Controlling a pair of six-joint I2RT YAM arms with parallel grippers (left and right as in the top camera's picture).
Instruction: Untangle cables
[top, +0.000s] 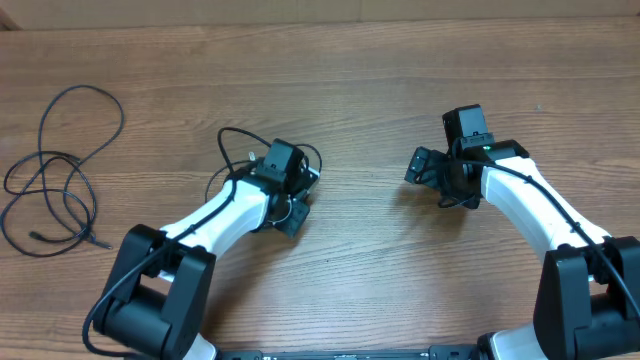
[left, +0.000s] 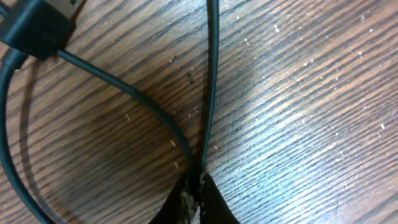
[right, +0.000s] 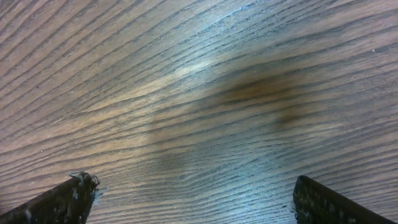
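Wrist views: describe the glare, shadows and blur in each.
Left wrist: pale glare streaks the table right of the cable; the plug at upper left is soft. Right wrist: bluish sheen along the grain, a dark shadow patch right of centre, the fingertips of the right hand blurred at the bottom corners.

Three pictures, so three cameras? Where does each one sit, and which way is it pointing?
Overhead: fixed above the table, looking down; left arm, left gripper, right arm, right gripper show.
Left wrist: on the left arm, looking past its shut fingers at a pinched cable on wood.
Right wrist: on the right arm, facing bare wood between its open fingers.
Shared: overhead and left wrist both show that cable.
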